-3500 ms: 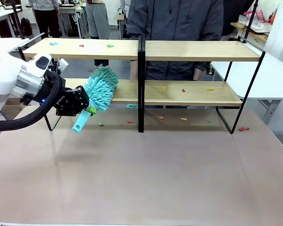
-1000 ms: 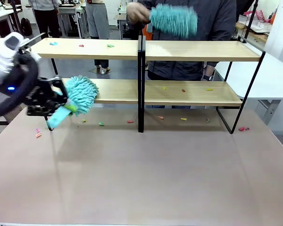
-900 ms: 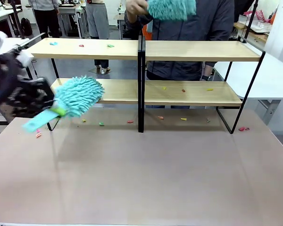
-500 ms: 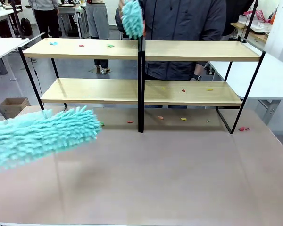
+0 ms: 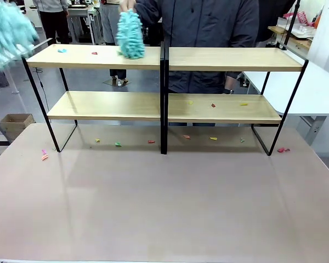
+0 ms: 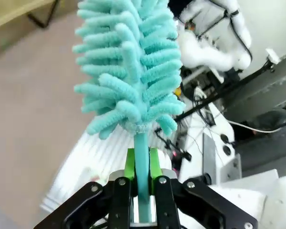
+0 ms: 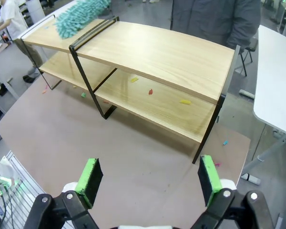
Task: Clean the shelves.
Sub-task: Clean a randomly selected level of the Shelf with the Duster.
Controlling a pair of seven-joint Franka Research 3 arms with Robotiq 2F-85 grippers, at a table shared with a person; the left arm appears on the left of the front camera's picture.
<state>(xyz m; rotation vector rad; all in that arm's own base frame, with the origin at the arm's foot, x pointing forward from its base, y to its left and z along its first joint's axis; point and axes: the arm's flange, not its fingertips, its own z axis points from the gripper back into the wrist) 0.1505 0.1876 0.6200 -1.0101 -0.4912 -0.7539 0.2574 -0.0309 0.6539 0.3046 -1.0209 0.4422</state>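
The shelves (image 5: 208, 59) stand across the far half of the table, two wooden tiers on a black frame with a centre post (image 5: 164, 98). A person behind them holds a teal fluffy duster (image 5: 130, 33) down on the upper left board. In the left wrist view my left gripper (image 6: 142, 164) is shut on the handle of a second teal duster (image 6: 131, 71), whose head blurs past the front view's top left corner (image 5: 8, 30). My right gripper (image 7: 149, 180) hangs open high above the table, looking down on the shelves (image 7: 157, 52) and the person's duster (image 7: 81, 16).
Small coloured scraps lie on the upper left board (image 5: 62, 50), the lower right board (image 5: 213, 104), and the table under and beside the rack (image 5: 151, 141) (image 5: 44, 155) (image 5: 283, 149). A white table (image 5: 318, 87) adjoins at the right. The brown tabletop (image 5: 164, 203) spreads in front.
My left arm has swung its duster from the lower left board, past the camera, up to the top left corner. The person's duster came down from overhead onto the upper left board.
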